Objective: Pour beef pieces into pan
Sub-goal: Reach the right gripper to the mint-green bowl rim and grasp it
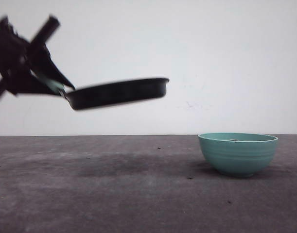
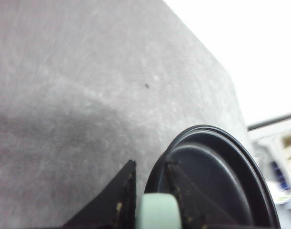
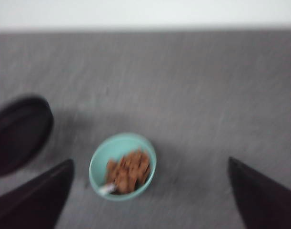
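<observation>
The black pan (image 1: 116, 93) hangs in the air above the left half of the table, roughly level and empty. My left gripper (image 1: 51, 82) is shut on its mint-green handle (image 2: 157, 212), the dark fingers (image 2: 116, 200) pressed against either side, with the pan's inside (image 2: 216, 181) just beyond. The beef pieces (image 3: 128, 171) lie heaped in a teal ribbed bowl (image 3: 122, 166) that stands on the table at the right (image 1: 238, 153). High above that bowl, my right gripper (image 3: 149, 161) is open and holds nothing. The pan (image 3: 19, 131) also shows beside the bowl from up there.
The grey table (image 1: 90, 194) lies under the pan with its shadow on it. A small white scrap (image 3: 107, 189) sits at the edge of the beef heap. A white wall stands behind the table.
</observation>
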`<action>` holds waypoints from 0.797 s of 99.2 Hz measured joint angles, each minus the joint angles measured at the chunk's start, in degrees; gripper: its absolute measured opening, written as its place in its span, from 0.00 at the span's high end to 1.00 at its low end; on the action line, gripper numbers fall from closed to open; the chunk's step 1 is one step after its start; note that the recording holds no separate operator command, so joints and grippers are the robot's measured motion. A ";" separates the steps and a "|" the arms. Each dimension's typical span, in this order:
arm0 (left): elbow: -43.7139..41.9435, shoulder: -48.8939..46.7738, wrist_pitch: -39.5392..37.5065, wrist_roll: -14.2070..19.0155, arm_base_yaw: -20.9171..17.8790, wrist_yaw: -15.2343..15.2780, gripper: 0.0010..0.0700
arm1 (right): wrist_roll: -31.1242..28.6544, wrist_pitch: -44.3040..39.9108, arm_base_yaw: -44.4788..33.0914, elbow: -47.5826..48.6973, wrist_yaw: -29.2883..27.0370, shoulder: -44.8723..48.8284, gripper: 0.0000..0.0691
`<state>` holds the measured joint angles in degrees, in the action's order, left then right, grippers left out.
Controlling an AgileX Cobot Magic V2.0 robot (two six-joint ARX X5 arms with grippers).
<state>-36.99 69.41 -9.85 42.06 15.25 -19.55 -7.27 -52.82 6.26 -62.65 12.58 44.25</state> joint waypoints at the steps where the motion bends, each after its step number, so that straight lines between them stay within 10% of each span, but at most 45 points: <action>1: -0.20 -0.66 1.03 -0.46 0.11 0.13 0.94 | 0.02 0.09 0.00 0.35 0.28 0.59 0.21; 22: -2.21 -12.90 15.21 -5.46 2.84 0.52 0.94 | 0.00 7.30 0.00 5.75 4.52 16.48 0.45; 58: -2.45 -21.59 22.73 -5.42 4.55 0.55 0.94 | -0.70 12.52 -0.02 5.70 11.21 42.34 0.52; 79: -2.45 -21.81 24.41 -5.44 4.83 0.55 0.94 | -0.70 16.26 -0.02 5.70 11.15 45.33 0.73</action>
<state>-39.44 47.59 14.57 36.62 20.08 -19.00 -7.97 -36.56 6.24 -56.95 23.73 89.58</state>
